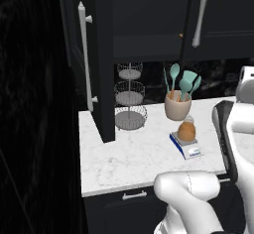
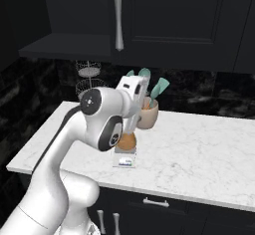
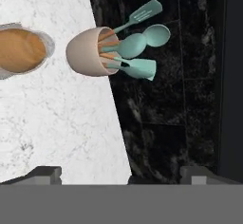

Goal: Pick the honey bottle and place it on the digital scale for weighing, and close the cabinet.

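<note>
The amber honey bottle (image 1: 187,130) stands upright on the digital scale (image 1: 187,149), a blue device with a grey plate, on the white marble counter. From the right base view, the honey bottle (image 2: 127,142) and scale (image 2: 124,161) sit half behind my forearm. My gripper (image 3: 121,174) is open and holds nothing. It hangs above the counter beside the crock, with the honey bottle (image 3: 19,50) at the left edge of the hand view. The black cabinet (image 1: 149,15) has its left door (image 1: 101,79) swung out open over the counter.
A beige crock of teal spatulas (image 1: 177,106) stands just behind the scale, against the black stone backsplash. A tiered wire basket (image 1: 130,104) sits under the open cabinet. Black drawers (image 2: 159,202) run below the counter edge. My own arm (image 2: 99,119) stands to the right of the scale in the left base view.
</note>
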